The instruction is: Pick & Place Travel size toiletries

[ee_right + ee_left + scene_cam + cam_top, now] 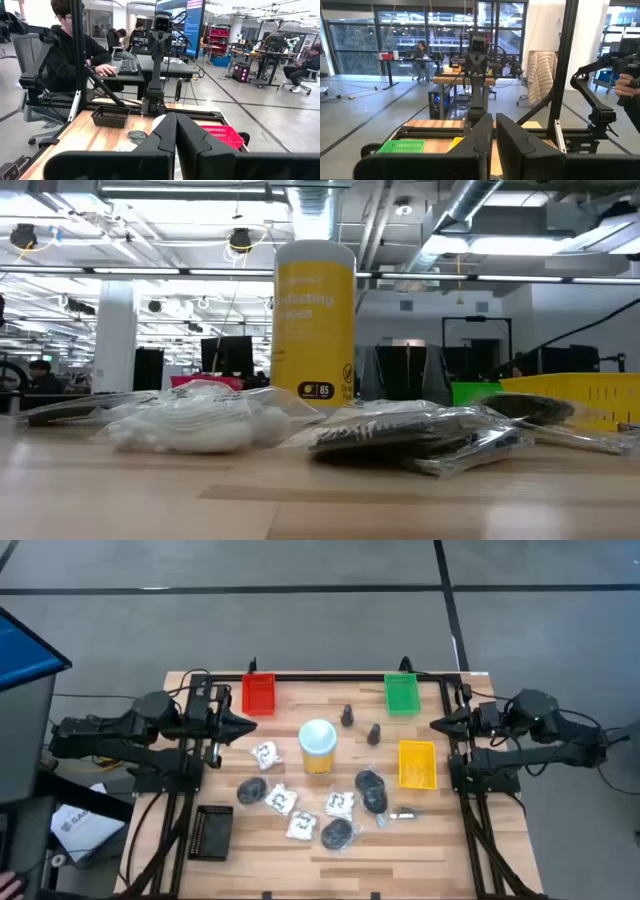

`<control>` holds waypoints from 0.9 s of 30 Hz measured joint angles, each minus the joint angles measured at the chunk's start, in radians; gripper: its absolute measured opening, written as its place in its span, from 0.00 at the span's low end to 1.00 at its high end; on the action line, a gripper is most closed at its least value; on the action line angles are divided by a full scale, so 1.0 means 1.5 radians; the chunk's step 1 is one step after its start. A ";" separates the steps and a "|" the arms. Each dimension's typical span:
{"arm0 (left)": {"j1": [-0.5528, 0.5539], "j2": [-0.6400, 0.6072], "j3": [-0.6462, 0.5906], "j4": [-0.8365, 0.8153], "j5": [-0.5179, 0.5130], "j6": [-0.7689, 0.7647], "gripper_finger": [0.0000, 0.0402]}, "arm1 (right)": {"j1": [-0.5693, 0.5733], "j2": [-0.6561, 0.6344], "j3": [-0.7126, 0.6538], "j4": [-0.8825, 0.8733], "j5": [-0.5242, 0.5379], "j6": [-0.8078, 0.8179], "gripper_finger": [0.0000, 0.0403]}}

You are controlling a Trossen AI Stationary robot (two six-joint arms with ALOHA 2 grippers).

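The toiletries lie loose on the middle of the table. White sachets (281, 799) rest flat beside dark round bundles in clear bags (371, 781). Two small dark cone-topped bottles (348, 716) stand upright farther back, and a silvery bit (405, 812) lies near the yellow tray. In the low view a white sachet (200, 420) and a bagged bundle (420, 435) lie in front. My left gripper (240, 727) hovers shut at the table's left side, pointing right. My right gripper (440, 723) hovers shut at the right side, pointing left. Neither is near an item.
A tall yellow tub with a white lid (318, 747) stands among the items. A red tray (259, 693) and a green tray (402, 693) sit at the far edge, a yellow tray (417, 763) on the right, a black tray (211, 832) near left. A person sits beyond the table (65, 45).
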 joint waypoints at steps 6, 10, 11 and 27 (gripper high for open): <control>0.000 0.017 0.000 0.001 0.000 -0.001 0.04 | 0.000 0.000 0.000 -0.025 0.000 0.000 0.00; 0.000 0.030 0.000 0.003 0.000 -0.001 0.04 | 0.000 0.000 -0.001 -0.030 0.000 0.002 0.00; 0.000 0.033 0.000 0.003 0.000 -0.001 0.04 | 0.000 0.000 -0.003 -0.029 0.000 0.002 0.00; 0.000 0.101 -0.001 0.005 0.000 -0.001 0.04 | -0.001 0.120 -0.004 -0.153 0.110 0.090 0.06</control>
